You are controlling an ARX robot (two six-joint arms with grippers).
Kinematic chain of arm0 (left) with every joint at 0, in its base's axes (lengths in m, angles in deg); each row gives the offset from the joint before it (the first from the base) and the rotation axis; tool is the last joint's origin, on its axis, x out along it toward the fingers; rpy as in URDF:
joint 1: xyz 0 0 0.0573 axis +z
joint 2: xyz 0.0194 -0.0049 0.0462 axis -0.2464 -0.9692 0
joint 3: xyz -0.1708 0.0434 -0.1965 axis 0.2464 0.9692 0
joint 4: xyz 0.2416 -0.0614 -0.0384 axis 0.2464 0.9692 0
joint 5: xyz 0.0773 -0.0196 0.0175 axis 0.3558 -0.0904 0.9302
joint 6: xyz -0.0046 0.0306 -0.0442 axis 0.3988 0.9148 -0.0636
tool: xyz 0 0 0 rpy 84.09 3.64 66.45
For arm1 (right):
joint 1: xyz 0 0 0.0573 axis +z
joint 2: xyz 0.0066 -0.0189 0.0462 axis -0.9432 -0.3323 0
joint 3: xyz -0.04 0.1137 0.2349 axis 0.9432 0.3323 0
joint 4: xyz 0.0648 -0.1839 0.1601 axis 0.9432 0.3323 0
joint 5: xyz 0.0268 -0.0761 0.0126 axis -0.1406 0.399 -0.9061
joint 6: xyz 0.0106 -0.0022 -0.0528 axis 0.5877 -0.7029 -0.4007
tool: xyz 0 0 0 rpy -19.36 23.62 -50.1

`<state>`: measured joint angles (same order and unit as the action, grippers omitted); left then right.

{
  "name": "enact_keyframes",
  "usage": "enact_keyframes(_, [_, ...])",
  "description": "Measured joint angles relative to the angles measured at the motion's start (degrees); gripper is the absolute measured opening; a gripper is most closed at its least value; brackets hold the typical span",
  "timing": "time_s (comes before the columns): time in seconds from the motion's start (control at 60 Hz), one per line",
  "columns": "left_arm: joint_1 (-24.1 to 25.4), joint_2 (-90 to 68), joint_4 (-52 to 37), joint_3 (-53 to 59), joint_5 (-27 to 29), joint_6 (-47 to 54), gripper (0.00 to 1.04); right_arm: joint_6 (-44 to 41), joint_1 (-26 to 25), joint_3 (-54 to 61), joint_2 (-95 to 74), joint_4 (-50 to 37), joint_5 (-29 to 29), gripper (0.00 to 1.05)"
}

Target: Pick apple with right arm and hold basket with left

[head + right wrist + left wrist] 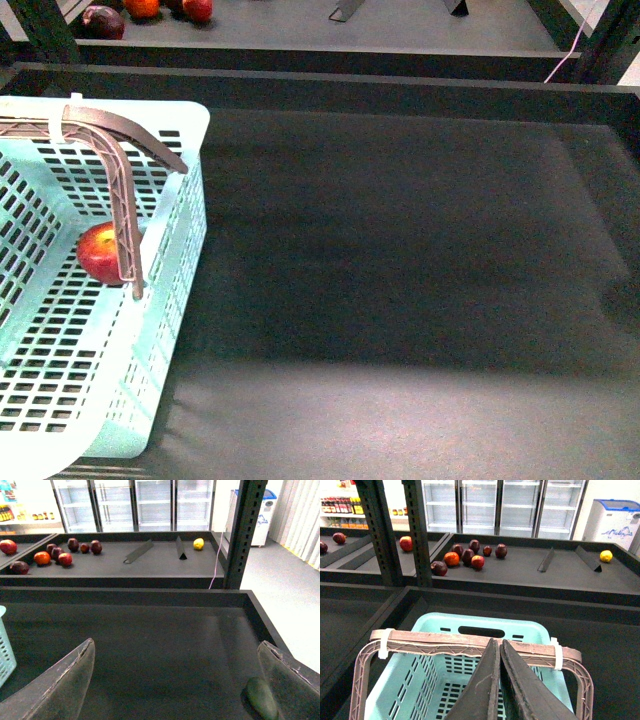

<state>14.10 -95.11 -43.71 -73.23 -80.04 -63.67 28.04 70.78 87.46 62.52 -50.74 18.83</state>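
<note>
A: Where is the apple (100,252)?

B: On the slotted floor of the basket (185,215), against the right side wall, partly behind the handle (122,205) in the front view. So the picking looks done, I judge.

A: And the basket?

B: It sits at the left edge of the dark desk (400,260). The left tool (499,647) has its jaws pressed together right at the handle bar, probably to steady it (whether the bar is truly pinched, I cannot tell).

A: The right one?

B: The right tool (180,680) hangs wide open over bare desk, holding nothing. A green fruit (261,698) lies near one finger; darker fruits (467,556) and a lemon (198,543) rest on the far shelf.
</note>
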Motion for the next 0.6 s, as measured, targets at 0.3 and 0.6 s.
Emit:
enact_keyframes(0.3, [0.00,12.83,11.39,1.77,0.00,0.15,0.03,0.00,0.00,0.00,0.00,0.00,0.00,0.96])
enact_keyframes(0.6, [0.02,23.34,21.16,1.79,0.00,0.15,0.03,0.00,0.00,0.00,0.00,0.00,0.00,0.96])
